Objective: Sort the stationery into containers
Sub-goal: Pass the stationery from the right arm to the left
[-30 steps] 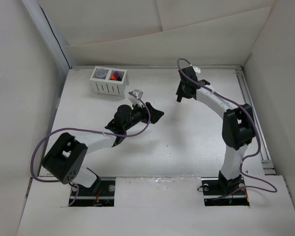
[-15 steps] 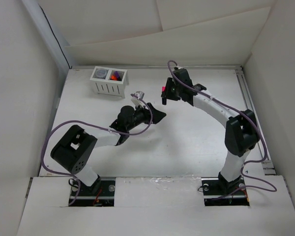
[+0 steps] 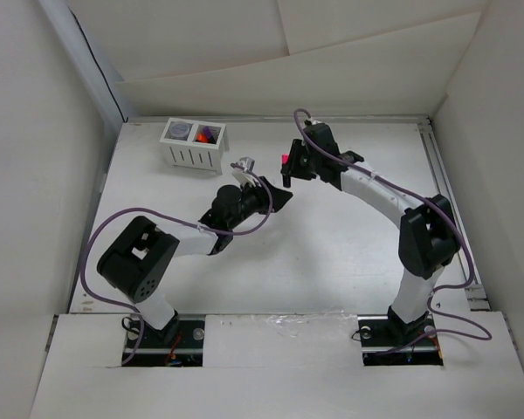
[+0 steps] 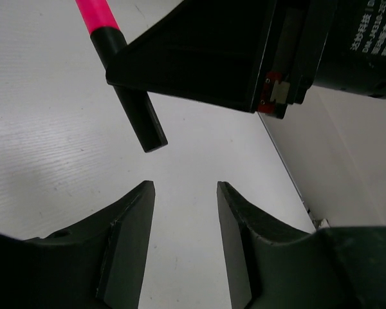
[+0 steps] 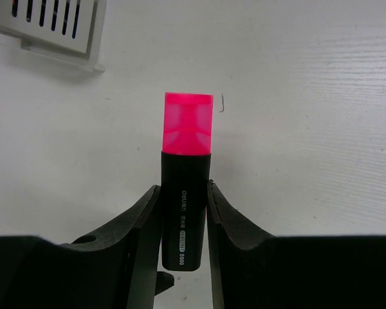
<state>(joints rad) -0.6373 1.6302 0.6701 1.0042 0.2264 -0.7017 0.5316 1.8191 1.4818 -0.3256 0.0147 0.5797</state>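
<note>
Marker in the right claw, left claw narrow and holding nothing

The right claw point(image 5: 184, 190) pinches the marker point(image 5: 186, 168) by its black body, one finger on each side. The marker's pink cap sticks out past the fingertips. White letters run along the black part.

From above, the right claw point(image 3: 290, 166) is near the middle of the white table point(image 3: 349, 253), toward the back. The pink end of the marker point(image 3: 285, 158) peeks out beside it. The left claw point(image 3: 279, 199) is just in front of it, pointing at it.

The left claw point(image 4: 185, 187) has its two fingers a little way apart, with only bare table between them. In its own camera the marker point(image 4: 130, 96) hangs slanted just above the gap. The black end is free and touches neither finger. The right claw point(image 4: 199, 58) fills the top of that picture, very close.

The white box point(image 3: 192, 155) with slots in its sides stands at the back left of the table, well apart from both claws. Its left hole holds a round pale piece point(image 3: 181, 131). Its right hole holds an orange and purple piece point(image 3: 208, 133). A corner of the white box point(image 5: 51, 26) also shows at the top left of the right claw's camera.
</note>
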